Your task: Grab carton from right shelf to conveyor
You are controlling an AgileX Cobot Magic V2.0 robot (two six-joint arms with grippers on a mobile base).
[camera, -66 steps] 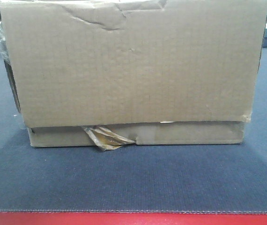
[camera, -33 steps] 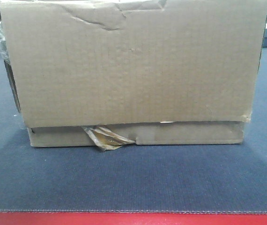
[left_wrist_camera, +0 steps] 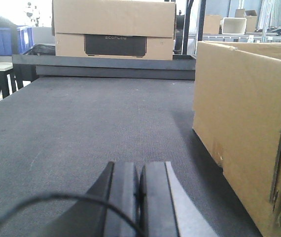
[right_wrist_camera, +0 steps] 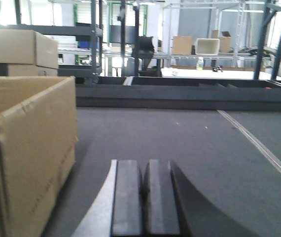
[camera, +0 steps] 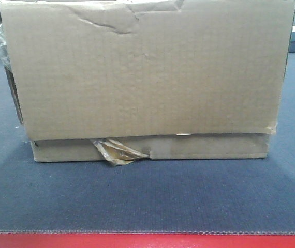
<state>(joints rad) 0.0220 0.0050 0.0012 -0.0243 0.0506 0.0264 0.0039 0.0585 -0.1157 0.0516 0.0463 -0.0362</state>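
The carton (camera: pixel 147 72), a wide creased brown box with a narrow lower strip and a wad of glossy tape (camera: pixel 115 151), rests on the dark grey conveyor (camera: pixel 147 201) with its red edge strip in front. In the left wrist view the carton (left_wrist_camera: pixel 244 118) stands to the right of my left gripper (left_wrist_camera: pixel 140 170), which is shut and empty, apart from the box. In the right wrist view the carton (right_wrist_camera: pixel 27 148) lies to the left of my right gripper (right_wrist_camera: pixel 144 170), also shut and empty. The right shelf is out of view.
Beyond the belt's far end sit stacked cardboard boxes (left_wrist_camera: pixel 113 29) and blue bins (left_wrist_camera: pixel 2 40) at the left. Dark metal racks (right_wrist_camera: pixel 96 34) and more boxes (right_wrist_camera: pixel 182 44) stand in the background. A pale seam line (right_wrist_camera: pixel 259 148) crosses the belt at the right.
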